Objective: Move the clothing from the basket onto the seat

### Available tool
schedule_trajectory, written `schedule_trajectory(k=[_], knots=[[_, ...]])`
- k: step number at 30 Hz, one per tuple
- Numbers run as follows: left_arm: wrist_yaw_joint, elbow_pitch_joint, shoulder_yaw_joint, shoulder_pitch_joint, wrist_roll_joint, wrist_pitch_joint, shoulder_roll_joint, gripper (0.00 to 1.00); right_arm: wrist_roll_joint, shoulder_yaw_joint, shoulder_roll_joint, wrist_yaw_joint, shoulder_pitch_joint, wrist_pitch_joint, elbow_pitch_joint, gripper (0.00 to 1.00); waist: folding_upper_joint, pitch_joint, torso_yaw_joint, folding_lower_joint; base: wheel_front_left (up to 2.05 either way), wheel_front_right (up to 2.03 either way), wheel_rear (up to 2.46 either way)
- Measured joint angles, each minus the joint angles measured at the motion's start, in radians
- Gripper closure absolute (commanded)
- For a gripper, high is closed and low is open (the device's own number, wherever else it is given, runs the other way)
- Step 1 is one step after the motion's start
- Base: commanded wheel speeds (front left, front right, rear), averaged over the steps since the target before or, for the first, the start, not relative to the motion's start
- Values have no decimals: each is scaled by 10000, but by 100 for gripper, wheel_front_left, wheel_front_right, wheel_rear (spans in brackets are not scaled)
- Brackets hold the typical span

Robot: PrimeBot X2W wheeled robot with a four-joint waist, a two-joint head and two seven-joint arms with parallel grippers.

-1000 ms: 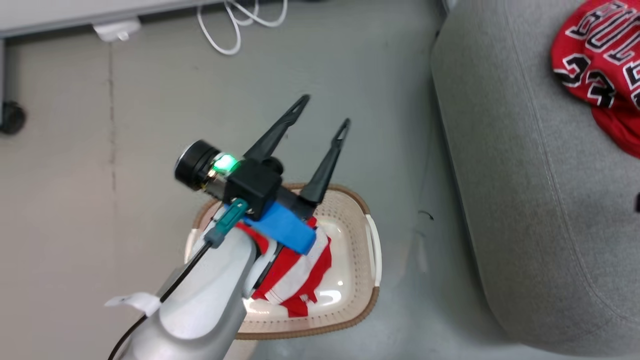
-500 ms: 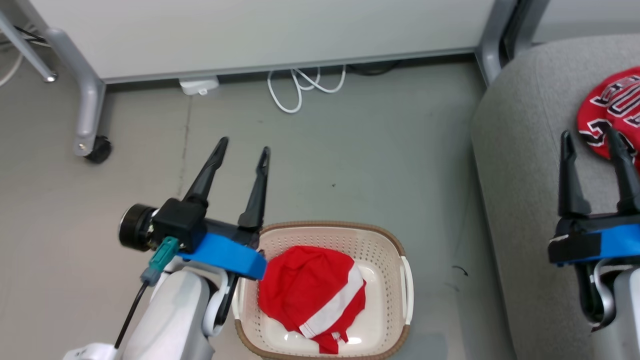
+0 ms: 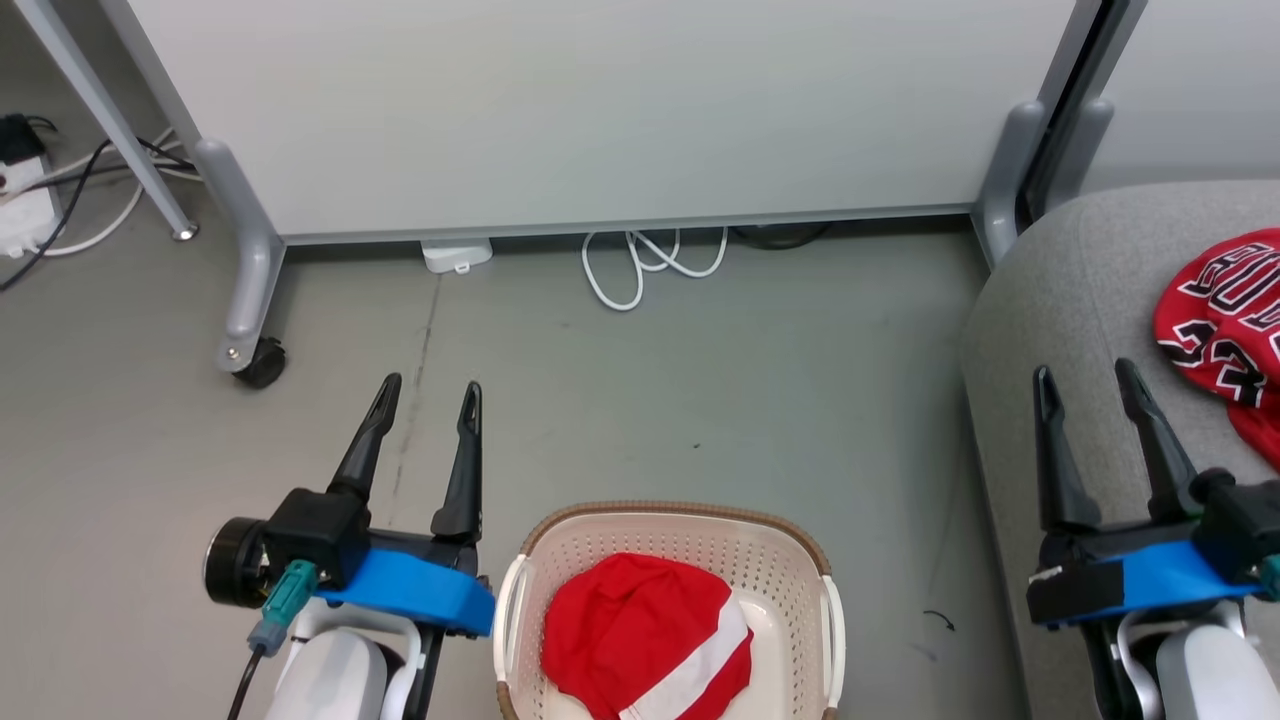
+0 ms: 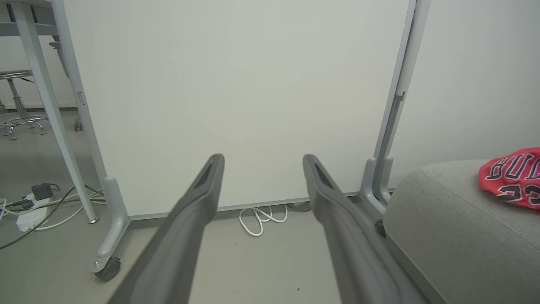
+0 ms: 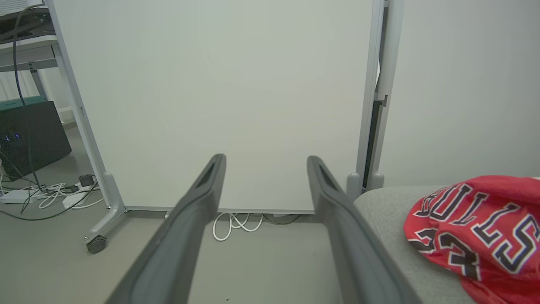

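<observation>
A red sports top with a white stripe (image 3: 610, 630) lies bunched up inside the cream plastic basket with little holes and a brown rim (image 3: 690, 532). The basket sits on the grey floor (image 3: 750, 380). A second red top with black and white "BULLS" letters and numbers (image 3: 1220, 300) lies crumpled on the big light grey soft seat (image 3: 1060, 290), to the right of the basket and well apart from it.

The left gripper (image 3: 430, 383) hangs over the floor just left of the basket. Its two long dark fingers are spread apart and hold nothing. The right gripper (image 3: 1084, 367) hangs over the seat, near the lettered top but not touching it. Its fingers are spread too, with nothing between them.

Behind the basket stands a big white board on grey legs (image 3: 600, 110) with a small black wheel (image 3: 262, 362). A white cable (image 3: 650, 265) lies looped on the floor under the board.
</observation>
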Motion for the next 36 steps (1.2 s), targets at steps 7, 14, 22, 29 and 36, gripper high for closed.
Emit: schedule_trajectory(k=[7,14,22,29,36], knots=[[-65,-58,416,411,107,2,-119,0,-125,-278,247,0,608,0,-222,0,0,-248,11,1,0,0,0],[-161,-27,709,670,261,2,-167,0,-203,-464,397,0,983,0,-259,0,0,-399,66,1,0,0,0],[-205,58,880,823,376,0,-238,0,-215,-324,460,0,1124,0,-205,0,0,-638,59,1,0,0,0],[-261,104,970,845,506,0,-280,0,-211,-322,476,0,1144,0,-174,0,0,-762,45,2,0,0,0],[-299,153,1016,867,568,0,-301,0,-146,-299,479,0,1168,0,-130,0,0,-834,11,2,0,0,0]])
